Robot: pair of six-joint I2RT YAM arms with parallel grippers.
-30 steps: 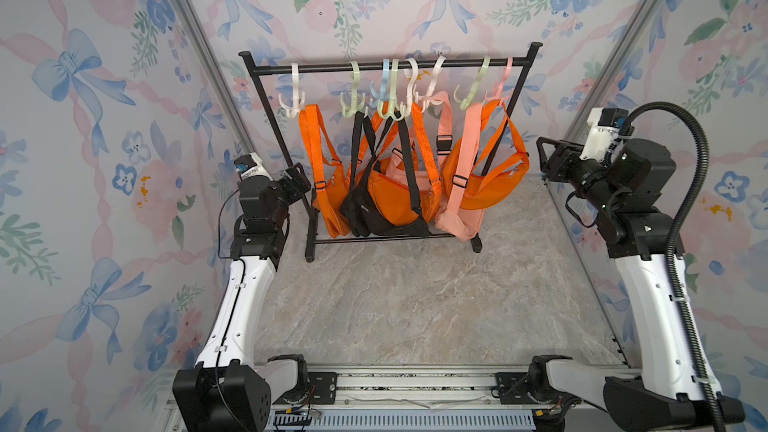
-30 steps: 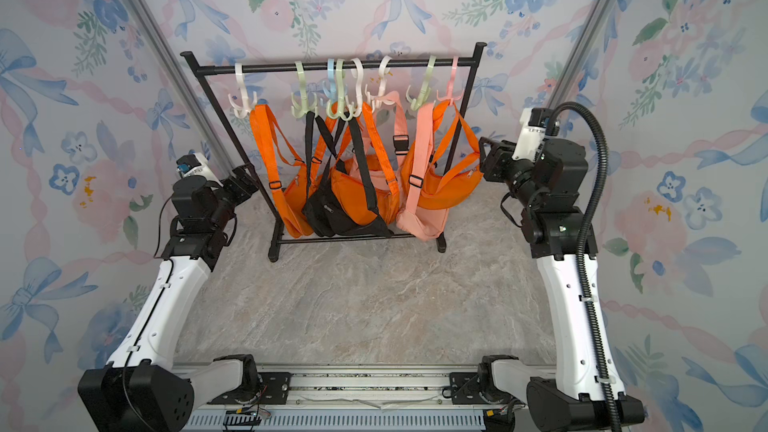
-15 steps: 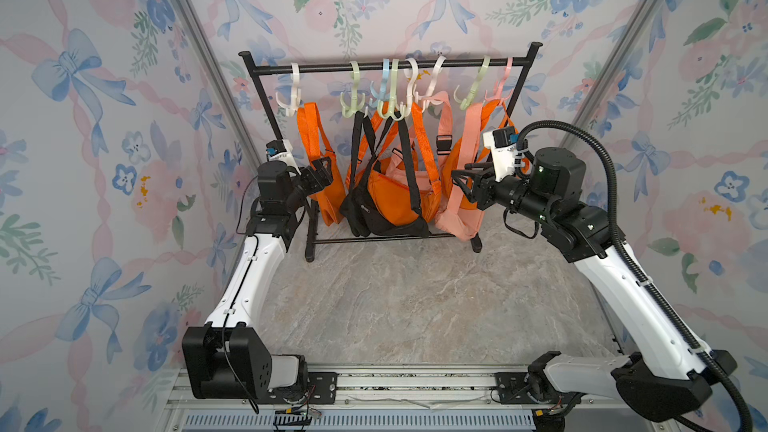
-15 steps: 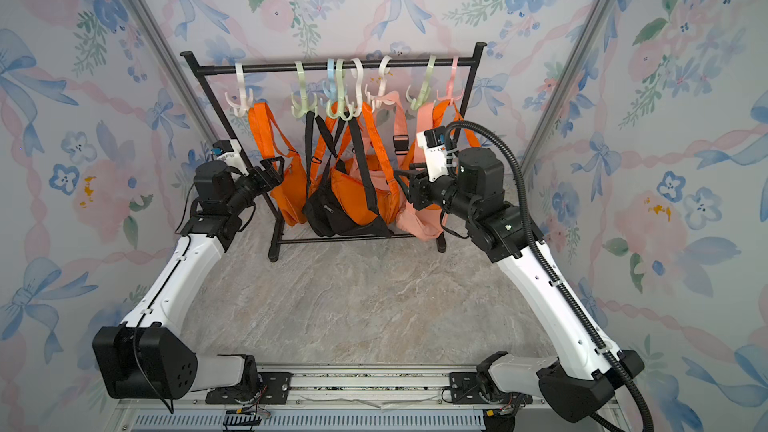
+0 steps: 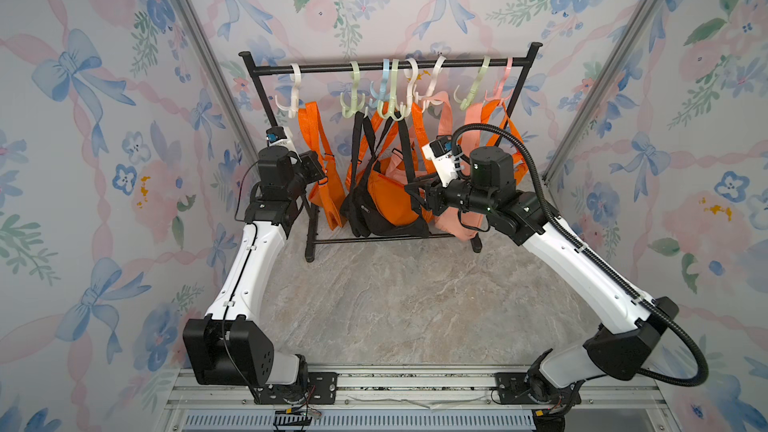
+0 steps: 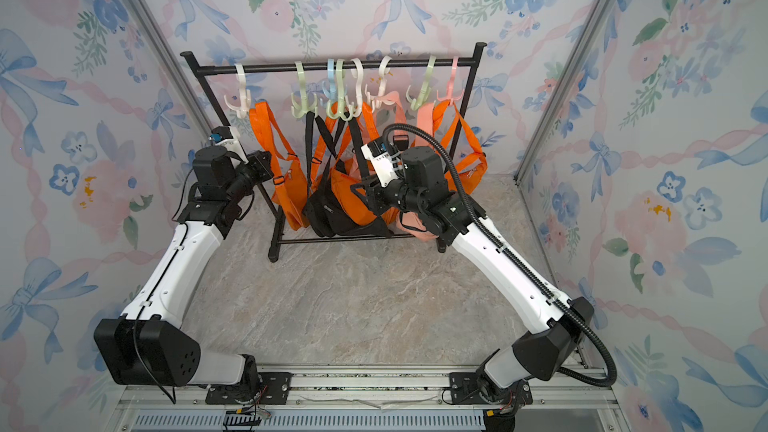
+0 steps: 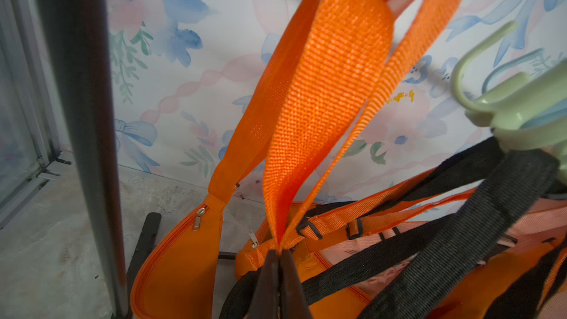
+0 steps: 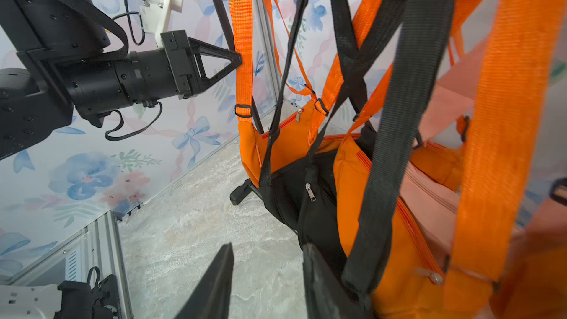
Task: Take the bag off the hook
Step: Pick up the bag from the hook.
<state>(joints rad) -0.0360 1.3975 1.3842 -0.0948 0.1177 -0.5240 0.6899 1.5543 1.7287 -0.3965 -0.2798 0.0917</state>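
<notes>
Now left tool (image 7: 278,251), wide before, seemingly tight on orange strap (image 7: 322,87).

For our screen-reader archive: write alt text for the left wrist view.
The left end effector is shut on the lower end of a wide orange woven strap that loops up from an orange zipped fabric bag. A black metal rack post stands to one side; on the other, black webbing straps hang from a pale green plastic hook.

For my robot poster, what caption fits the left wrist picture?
Left hand shut on the orange strap of a hanging orange bag.
</notes>
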